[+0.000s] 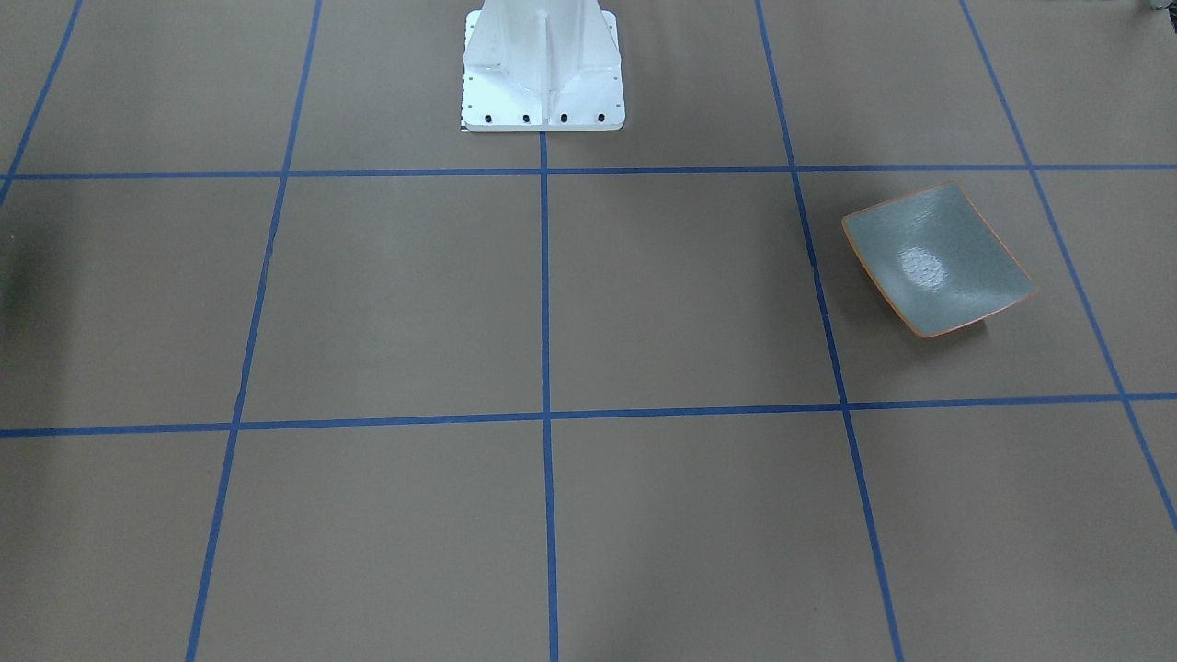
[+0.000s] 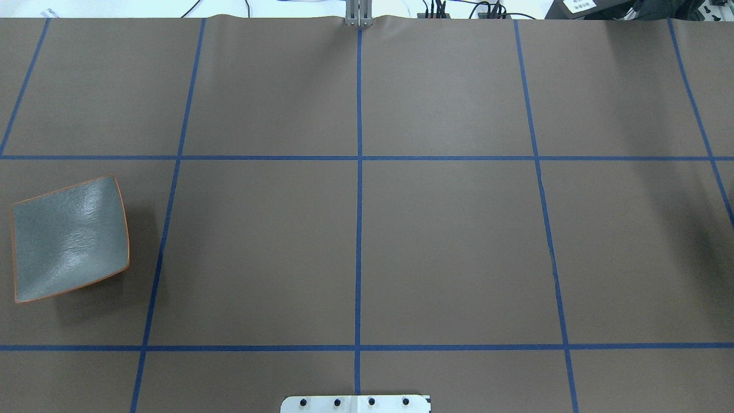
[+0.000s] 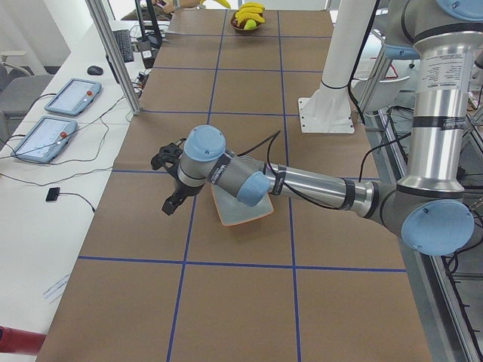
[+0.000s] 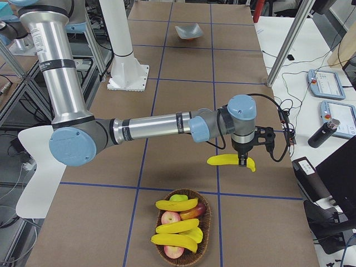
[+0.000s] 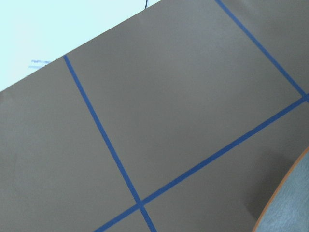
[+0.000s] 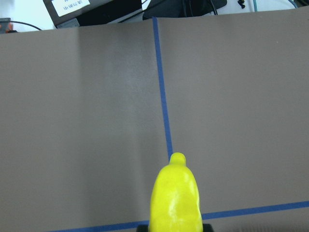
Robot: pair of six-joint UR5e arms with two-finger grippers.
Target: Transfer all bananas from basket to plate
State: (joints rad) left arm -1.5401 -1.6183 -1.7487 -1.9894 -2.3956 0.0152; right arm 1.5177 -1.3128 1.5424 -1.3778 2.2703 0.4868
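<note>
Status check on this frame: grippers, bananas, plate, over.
Right gripper holds one banana above the table. Left gripper by the plate, state unclear. Plate empty; other bananas in basket. No obstruction seen.

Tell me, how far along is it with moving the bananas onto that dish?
Nothing is done yet: the plate is bare. In hand: the right pincer holds one banana above the table, clear of the basket. To do: carry that one over, then the three bananas lying in the basket among other fruit. The left pincer hangs beside the plate.
</note>
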